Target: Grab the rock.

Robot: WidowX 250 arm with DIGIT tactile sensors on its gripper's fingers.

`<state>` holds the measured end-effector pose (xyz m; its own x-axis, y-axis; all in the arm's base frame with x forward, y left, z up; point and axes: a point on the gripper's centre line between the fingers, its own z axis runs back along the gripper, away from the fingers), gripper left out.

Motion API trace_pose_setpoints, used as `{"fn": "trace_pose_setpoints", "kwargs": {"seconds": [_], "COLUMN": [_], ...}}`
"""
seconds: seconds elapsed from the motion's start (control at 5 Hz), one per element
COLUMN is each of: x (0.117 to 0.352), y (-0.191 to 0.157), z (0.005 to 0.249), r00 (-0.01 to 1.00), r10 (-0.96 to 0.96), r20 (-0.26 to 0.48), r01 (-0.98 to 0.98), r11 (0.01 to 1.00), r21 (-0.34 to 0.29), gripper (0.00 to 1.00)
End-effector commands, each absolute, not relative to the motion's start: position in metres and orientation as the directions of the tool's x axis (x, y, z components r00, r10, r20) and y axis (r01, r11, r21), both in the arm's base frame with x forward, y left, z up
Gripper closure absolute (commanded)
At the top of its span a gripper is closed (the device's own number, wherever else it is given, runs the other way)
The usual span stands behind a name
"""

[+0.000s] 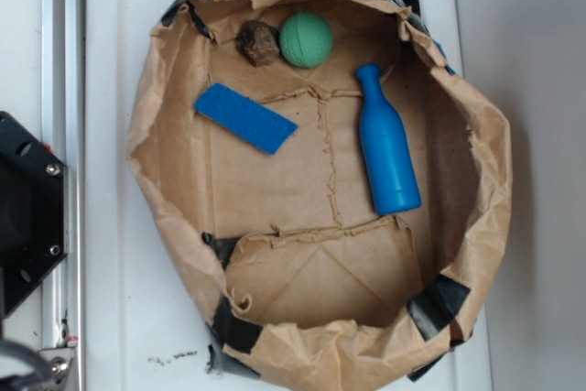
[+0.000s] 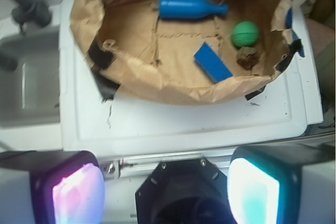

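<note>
No legible text, labels or numbers anywhere.

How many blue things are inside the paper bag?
2. The blue bottle lies on its side at the right of the paper bag. The flat blue block lies at the left, below the rock. None seems hidden.

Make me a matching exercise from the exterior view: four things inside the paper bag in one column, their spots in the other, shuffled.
Things:
1. rock
2. green ball
3. blue bottle
4. blue flat block

Places:
A. lying along the right side of the bag
B. top, just right of the rock
C. left of centre, lying flat
D. top, just left of the ball

Pairs: 1-D, 2-B, 3-A, 4-C
</note>
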<state>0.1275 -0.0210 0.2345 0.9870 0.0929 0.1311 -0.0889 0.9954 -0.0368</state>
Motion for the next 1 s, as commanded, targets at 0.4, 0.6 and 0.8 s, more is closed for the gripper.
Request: {"fn": "trace_pose_setpoints", "kwargs": {"seconds": [0.4, 0.6, 0.8], "x": [0.159, 0.179, 0.188], "y": [0.002, 0.013, 0.004], "z": [0.220, 0.221, 0.217], "r00": [0.989, 0.991, 0.990], "r10": [-0.029, -0.032, -0.050], "r20": [0.148, 0.134, 0.133], "r01": [0.040, 0.048, 0.061], "r11": [0.996, 0.993, 0.994], "r21": [-0.075, -0.112, -0.085], "gripper": [0.00, 0.00, 0.00]}}
